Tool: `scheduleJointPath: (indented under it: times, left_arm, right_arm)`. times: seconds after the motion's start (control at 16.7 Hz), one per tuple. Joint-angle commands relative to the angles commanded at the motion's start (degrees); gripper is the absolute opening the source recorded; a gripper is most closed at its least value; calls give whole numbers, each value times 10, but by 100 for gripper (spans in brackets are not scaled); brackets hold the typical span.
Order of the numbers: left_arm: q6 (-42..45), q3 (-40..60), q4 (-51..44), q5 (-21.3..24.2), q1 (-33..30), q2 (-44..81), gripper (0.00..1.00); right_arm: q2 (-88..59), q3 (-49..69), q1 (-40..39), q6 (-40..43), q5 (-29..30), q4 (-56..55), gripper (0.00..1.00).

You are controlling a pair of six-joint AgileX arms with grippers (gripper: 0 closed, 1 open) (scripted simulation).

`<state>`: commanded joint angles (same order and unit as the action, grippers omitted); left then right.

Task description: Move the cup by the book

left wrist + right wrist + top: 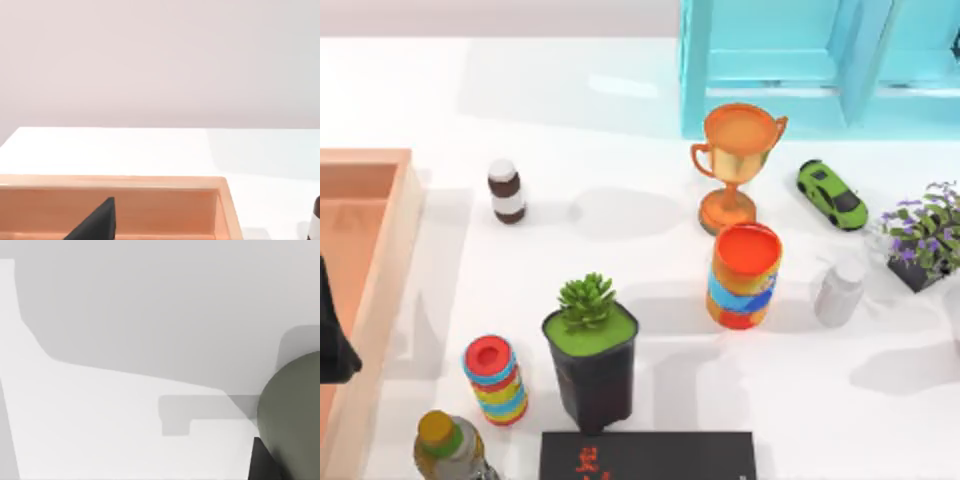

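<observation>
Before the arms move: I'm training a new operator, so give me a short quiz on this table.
1. True or false: the black plant pot stands right next to the book.
2. Which stands nearest the trophy? A) green toy car B) large striped cup C) brown bottle
3. Fill in: the wooden tray sits at the table's ____ side.
Key: 1 true; 2 B; 3 left.
</observation>
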<state>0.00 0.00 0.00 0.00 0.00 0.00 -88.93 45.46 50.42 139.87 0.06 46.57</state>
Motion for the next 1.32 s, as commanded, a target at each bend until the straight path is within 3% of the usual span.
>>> scheduleJointPath:
  times: [0.54,0.96,1.14,1.32]
  left_arm:
    - [0,0,0,0,0,0,100]
    - [0,0,0,0,0,0,100]
    - [0,0,0,0,0,0,100]
    - [0,0,0,0,0,0,100]
  right_arm:
    - [43,72,1,3,0,118,0]
    - [45,80,-2,-4,0,127,0]
    - [38,110,-35,-54,-6,144,0]
    - [33,171,-99,-158,-15,171,0]
